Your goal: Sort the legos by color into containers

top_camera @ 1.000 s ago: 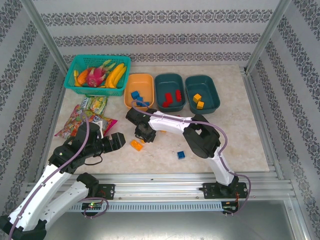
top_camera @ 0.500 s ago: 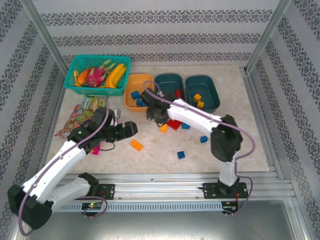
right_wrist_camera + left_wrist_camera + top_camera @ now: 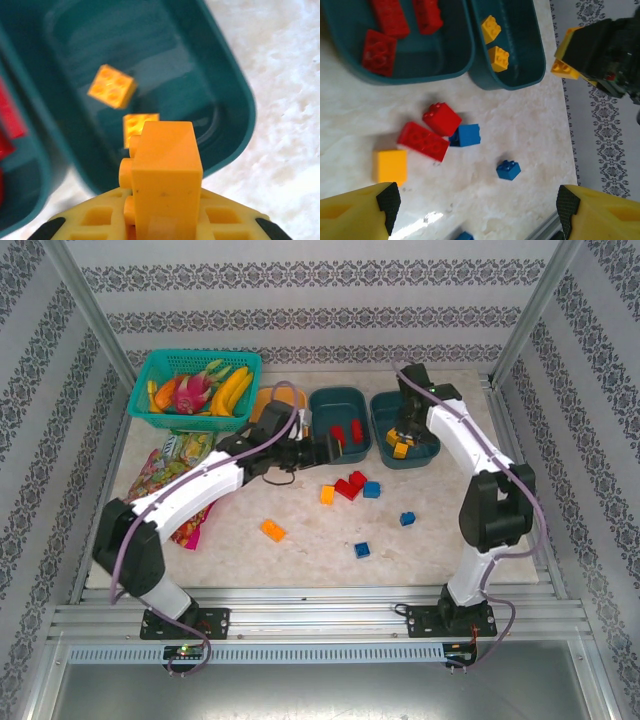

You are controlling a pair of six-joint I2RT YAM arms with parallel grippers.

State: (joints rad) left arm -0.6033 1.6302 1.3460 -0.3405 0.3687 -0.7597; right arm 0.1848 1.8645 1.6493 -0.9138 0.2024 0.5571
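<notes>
- Right claw (image 3: 161, 222) grips a yellow-orange brick (image 3: 165, 170) above the near rim of the right-hand teal bin (image 3: 235, 100), which holds two like bricks (image 3: 112, 86). Judged best: carry it over the bin floor, lower it, then part the fingers.
- Left claw (image 3: 477, 202) stands wide and empty over loose red, blue and yellow bricks (image 3: 422, 141) on the bench (image 3: 520, 130), near the red-filled teal bin (image 3: 450, 60).
- Orange bin (image 3: 262, 402): largely covered by the left arm, so its contents cannot be made out.
</notes>
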